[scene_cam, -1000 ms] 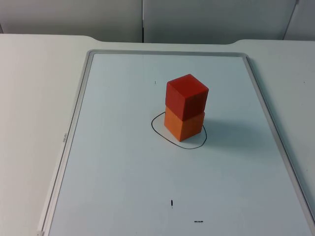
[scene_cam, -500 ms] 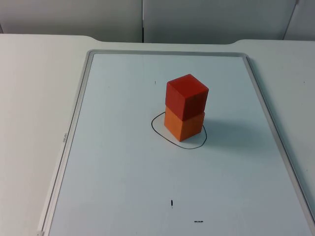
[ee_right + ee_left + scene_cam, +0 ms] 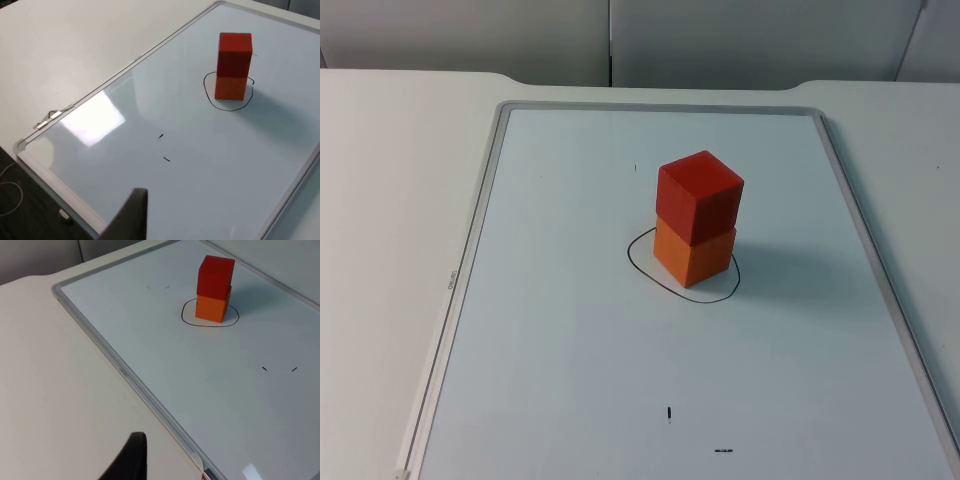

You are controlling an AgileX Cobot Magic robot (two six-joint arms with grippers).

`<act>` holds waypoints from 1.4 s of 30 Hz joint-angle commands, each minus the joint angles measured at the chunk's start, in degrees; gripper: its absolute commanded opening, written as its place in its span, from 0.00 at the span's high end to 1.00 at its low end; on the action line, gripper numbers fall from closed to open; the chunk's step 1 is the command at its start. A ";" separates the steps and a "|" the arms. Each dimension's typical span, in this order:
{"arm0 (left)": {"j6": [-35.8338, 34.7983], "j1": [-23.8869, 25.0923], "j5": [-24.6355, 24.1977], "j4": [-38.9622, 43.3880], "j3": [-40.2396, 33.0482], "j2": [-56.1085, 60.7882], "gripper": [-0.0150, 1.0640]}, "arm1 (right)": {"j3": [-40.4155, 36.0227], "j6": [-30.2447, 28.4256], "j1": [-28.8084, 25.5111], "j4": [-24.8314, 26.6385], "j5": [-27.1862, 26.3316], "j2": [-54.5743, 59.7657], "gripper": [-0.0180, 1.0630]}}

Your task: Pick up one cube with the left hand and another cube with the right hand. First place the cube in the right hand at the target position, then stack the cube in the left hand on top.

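You have the glossy red cube (image 3: 699, 196) sitting squarely on the matte orange cube (image 3: 693, 254), a little right of centre in the top view. The orange cube rests on the white board with a grey metal frame (image 3: 498, 160), within the hand-drawn black oval outline (image 3: 642, 271) that marks the target; its near edge lies close to the line. From the left wrist camera the red cube (image 3: 215, 274) and the orange cube (image 3: 212, 307) line up face to face with only a slight overhang, and the stack stands upright. The right wrist camera agrees: red cube (image 3: 234, 53) over orange cube (image 3: 231, 87), both inside the oval outline (image 3: 212, 97).

Judged from this, both placements look done: the first cube is at the target and the second is stacked on it. Nothing touches the stack, and it looks stable.

Of the left gripper (image 3: 127, 460) you get one black fingertip, over the bare white table top (image 3: 55, 380) just outside the board's frame and well apart from the cubes. Of the right gripper (image 3: 131, 215) you likewise get one fingertip, above the board's near end, also well away. Both pairs of fingers are spread; neither is pinching a cube. Both arms appear to wait, clear of the work. What is left, if anything, seems only to end the run.
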State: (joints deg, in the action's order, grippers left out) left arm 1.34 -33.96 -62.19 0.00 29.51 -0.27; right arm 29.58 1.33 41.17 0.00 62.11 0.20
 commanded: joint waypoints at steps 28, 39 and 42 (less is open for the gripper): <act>-0.29 -0.28 0.45 -0.35 -0.14 0.27 0.06 | -0.39 -0.24 -41.82 0.00 -0.33 -0.20 0.01; -0.29 1.71 0.45 0.00 -0.14 0.27 0.06 | -0.39 -0.24 -41.82 0.00 -0.33 -0.20 0.01; -0.29 7.46 0.45 0.00 -0.14 0.27 0.06 | -0.39 -0.24 -41.82 0.00 -0.33 -0.20 0.01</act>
State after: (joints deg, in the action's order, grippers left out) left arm 1.34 -29.65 -62.19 0.00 29.51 -0.27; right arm 29.58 1.33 -0.12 0.00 62.11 0.20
